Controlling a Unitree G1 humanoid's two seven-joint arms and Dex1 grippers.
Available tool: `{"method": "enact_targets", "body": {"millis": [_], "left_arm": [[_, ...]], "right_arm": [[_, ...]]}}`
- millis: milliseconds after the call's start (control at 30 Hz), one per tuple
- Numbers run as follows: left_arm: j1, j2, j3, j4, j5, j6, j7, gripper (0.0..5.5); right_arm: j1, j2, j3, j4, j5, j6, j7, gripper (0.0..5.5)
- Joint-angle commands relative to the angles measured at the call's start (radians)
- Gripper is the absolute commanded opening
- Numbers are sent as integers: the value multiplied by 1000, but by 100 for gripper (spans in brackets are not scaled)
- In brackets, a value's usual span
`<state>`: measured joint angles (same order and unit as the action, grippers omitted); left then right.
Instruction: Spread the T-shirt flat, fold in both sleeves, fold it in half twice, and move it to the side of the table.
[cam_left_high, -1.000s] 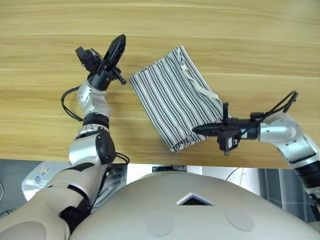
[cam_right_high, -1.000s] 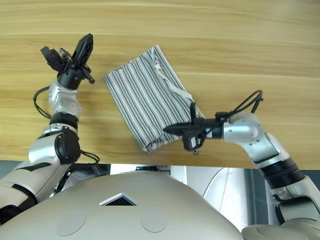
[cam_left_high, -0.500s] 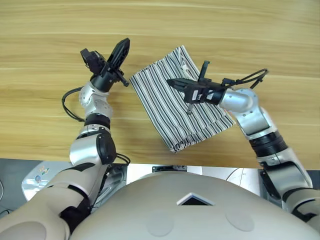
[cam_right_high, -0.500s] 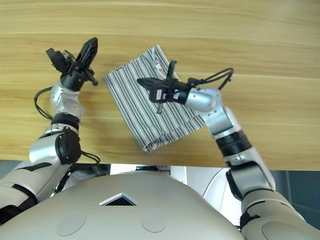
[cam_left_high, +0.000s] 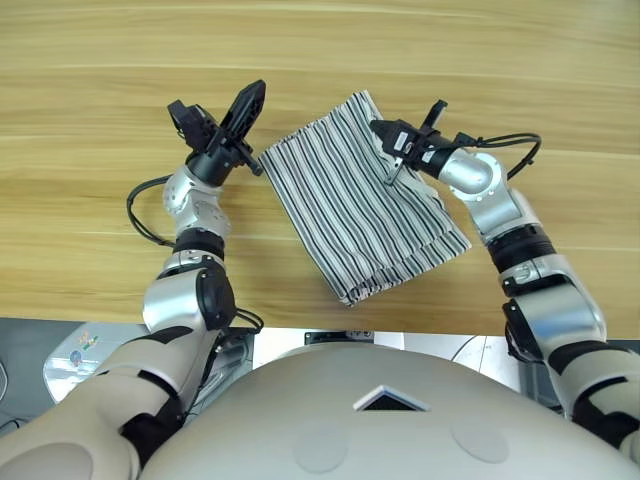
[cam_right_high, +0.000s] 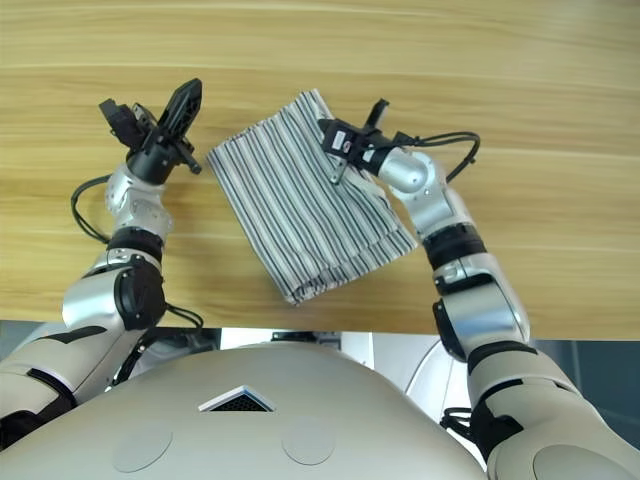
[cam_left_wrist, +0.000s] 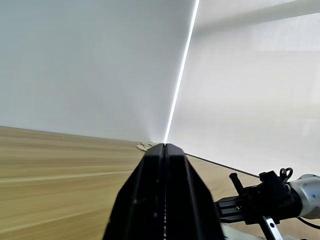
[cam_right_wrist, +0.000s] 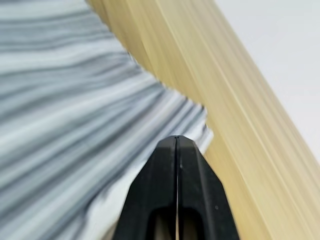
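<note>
- The folded grey-and-white striped fabric T-shirt (cam_left_high: 355, 215) lies askew near the pale wooden worktop's (cam_left_high: 500, 60) front edge.
- My right end effector (cam_left_high: 383, 130), closed and empty, is over its far corner, likely to push it.
- My left end effector (cam_left_high: 255, 95), also closed, is raised clear.

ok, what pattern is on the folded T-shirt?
The folded cloth T-shirt has narrow dark-grey and white stripes; the left eye view shows it best.
</note>
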<state>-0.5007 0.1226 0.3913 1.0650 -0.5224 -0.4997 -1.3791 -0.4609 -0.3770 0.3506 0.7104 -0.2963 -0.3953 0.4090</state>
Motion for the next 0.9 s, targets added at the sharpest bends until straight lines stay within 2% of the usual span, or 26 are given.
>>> {"method": "enact_targets", "body": {"millis": [33, 267, 367, 500, 733, 900], "left_arm": [[5, 0, -7, 12, 17, -6, 13, 0], [0, 1, -6, 19, 21, -6, 21, 0], [14, 14, -30, 0, 47, -28, 2, 0], [94, 108, -135, -188, 139, -108, -78, 0], [230, 361, -308, -613, 285, -162, -125, 0], [233, 474, -419, -673, 425, -198, -90, 0]], "right_arm": [[-63, -10, -29, 143, -17, -8, -51, 3], [-151, -30, -94, 387, 0, 1, -133, 3], [-158, -68, -140, 405, 31, -30, -116, 3], [-128, -175, -168, 335, 37, -66, -54, 3], [41, -368, -127, 67, -16, -102, 99, 3], [222, -465, -94, -177, -23, -124, 233, 3]]}}
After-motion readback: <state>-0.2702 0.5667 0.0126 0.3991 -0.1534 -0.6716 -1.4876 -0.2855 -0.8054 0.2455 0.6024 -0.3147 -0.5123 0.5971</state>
